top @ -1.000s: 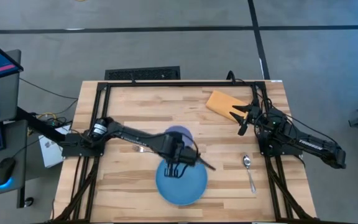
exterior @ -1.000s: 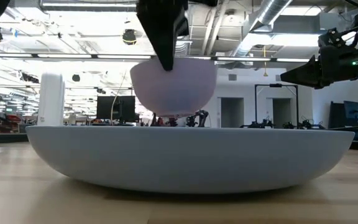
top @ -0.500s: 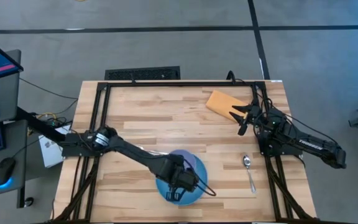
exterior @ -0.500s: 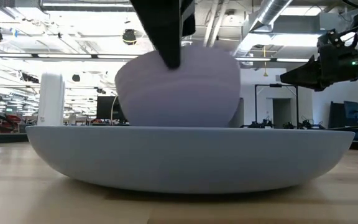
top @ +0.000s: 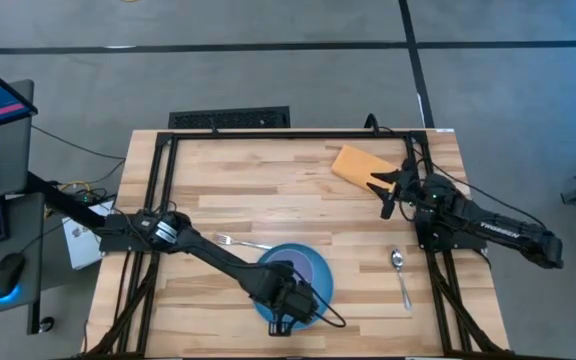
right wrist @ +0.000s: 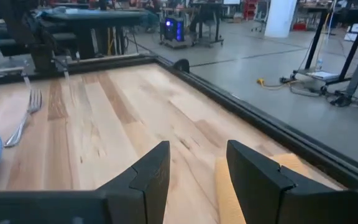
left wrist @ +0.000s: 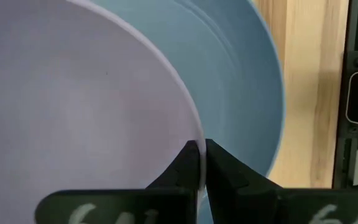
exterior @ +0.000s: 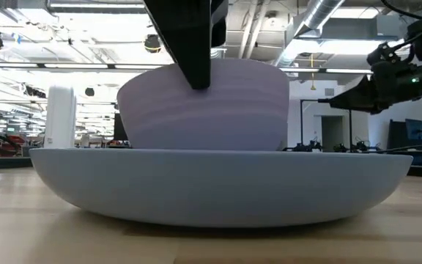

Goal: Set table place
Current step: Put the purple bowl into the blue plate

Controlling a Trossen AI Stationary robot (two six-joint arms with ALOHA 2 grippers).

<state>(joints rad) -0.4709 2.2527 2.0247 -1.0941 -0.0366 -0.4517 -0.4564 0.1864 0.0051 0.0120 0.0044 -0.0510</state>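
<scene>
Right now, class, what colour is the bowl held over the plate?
Pale lilac; the bowl shows best in the left wrist view, against the blue plate.

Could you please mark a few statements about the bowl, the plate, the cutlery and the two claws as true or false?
1. The left claw is shut on the rim of the lilac bowl. True.
2. The bowl is over the blue plate. True.
3. The spoon lies on the plate. False: it lies on the table, to the right of the plate.
4. The right claw holds the fork. False: it is open and empty, by the orange-tan pad; the fork lies on the table near the plate.
5. The pad sits at the table's far right part. True.
</scene>
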